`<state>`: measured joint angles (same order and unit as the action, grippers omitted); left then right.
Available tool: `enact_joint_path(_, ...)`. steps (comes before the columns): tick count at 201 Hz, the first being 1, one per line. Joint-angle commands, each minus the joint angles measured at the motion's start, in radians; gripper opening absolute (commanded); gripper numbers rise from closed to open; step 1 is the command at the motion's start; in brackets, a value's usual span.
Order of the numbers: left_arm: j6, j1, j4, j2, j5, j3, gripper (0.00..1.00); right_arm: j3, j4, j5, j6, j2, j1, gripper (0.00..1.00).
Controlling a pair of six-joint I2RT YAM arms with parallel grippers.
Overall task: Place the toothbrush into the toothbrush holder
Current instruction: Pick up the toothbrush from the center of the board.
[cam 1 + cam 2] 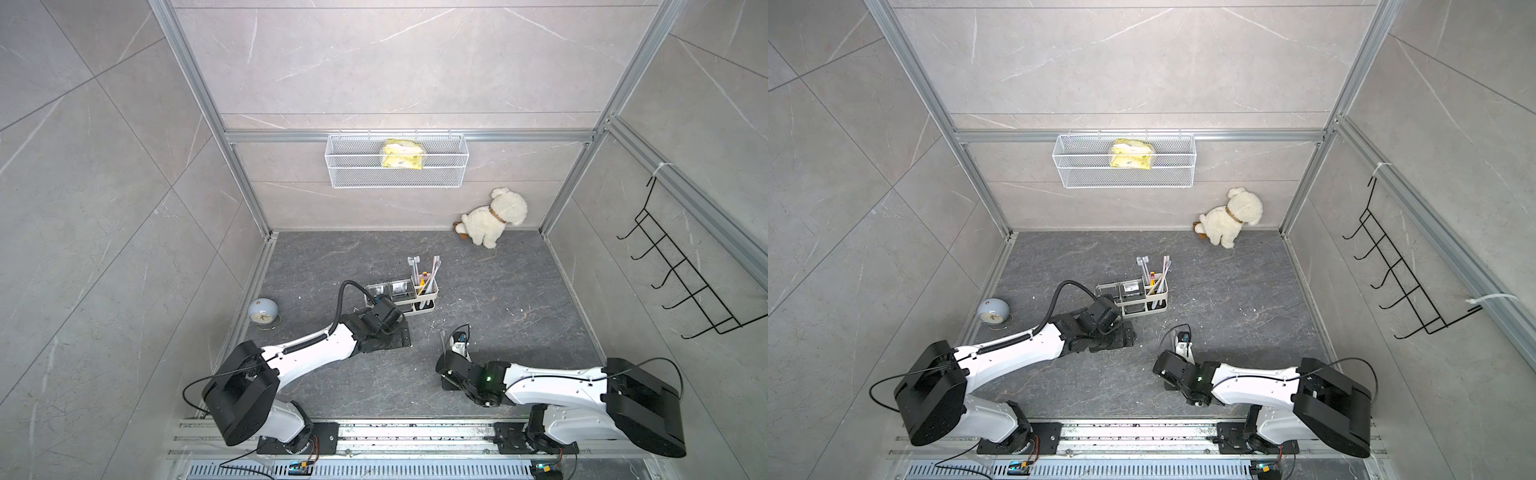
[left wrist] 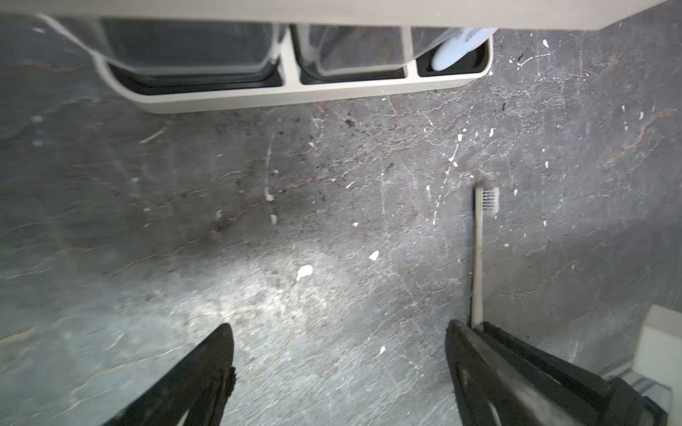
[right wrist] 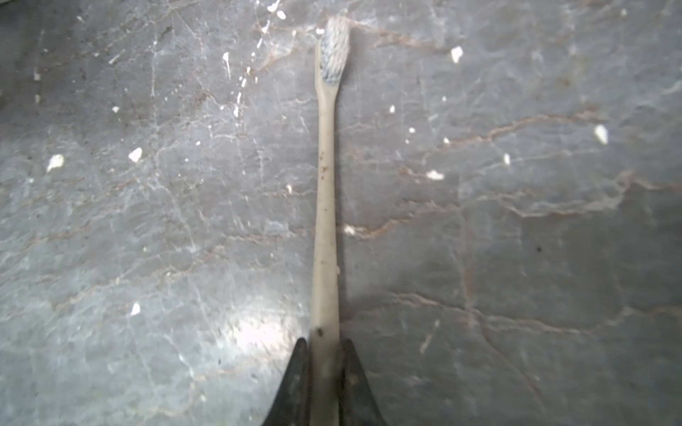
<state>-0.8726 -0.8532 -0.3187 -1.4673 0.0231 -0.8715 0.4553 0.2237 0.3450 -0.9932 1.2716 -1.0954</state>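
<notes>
Two closed jaws of the right gripper [image 3: 324,345] pinch the beige toothbrush [image 3: 326,206] by its handle end, well apart from the toothbrush holder [image 1: 430,293], so I'd carry it steadily, aim for the slotted end and release late; the left gripper [image 2: 339,328] gapes empty, and whether the brush touches the floor [image 3: 516,258] is unclear.

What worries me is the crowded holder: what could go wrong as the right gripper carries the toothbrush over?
The right gripper pinches the toothbrush far down its handle, so the long free end could pivot or slip. The toothbrush holder already has brushes standing in its slotted end, which may block entry. The open left gripper sits close by the holder and could bump it.
</notes>
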Motion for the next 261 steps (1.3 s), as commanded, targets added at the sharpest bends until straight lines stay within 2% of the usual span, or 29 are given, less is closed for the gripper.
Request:
enact_joint_path(1,-0.043,-0.018,0.145,-0.063,-0.064,-0.024,0.9,-0.067,-0.031,-0.059,0.017,-0.053,-0.006,0.09)
enact_joint_path(45,-0.057,-0.083,0.177,-0.2,-0.072,-0.123,0.9,-0.122,-0.111,-0.113,0.047,-0.125,-0.008,0.08)
enact_joint_path(84,-0.121,-0.096,0.311,-0.258,-0.105,-0.098,0.9,-0.134,-0.127,-0.136,0.086,-0.192,-0.014,0.07)
enact_joint_path(148,-0.153,-0.133,0.356,-0.332,-0.129,-0.139,0.88,-0.129,-0.105,-0.138,0.11,-0.256,-0.016,0.07)
enact_joint_path(207,-0.198,-0.141,0.42,-0.355,-0.15,-0.13,0.64,-0.121,-0.121,-0.119,0.118,-0.26,-0.017,0.06)
enact_joint_path(230,-0.211,-0.142,0.435,-0.357,-0.15,-0.121,0.42,-0.122,-0.133,-0.107,0.123,-0.27,-0.018,0.06)
enact_joint_path(261,-0.221,-0.142,0.454,-0.368,-0.154,-0.118,0.23,-0.126,-0.144,-0.096,0.125,-0.281,-0.018,0.06)
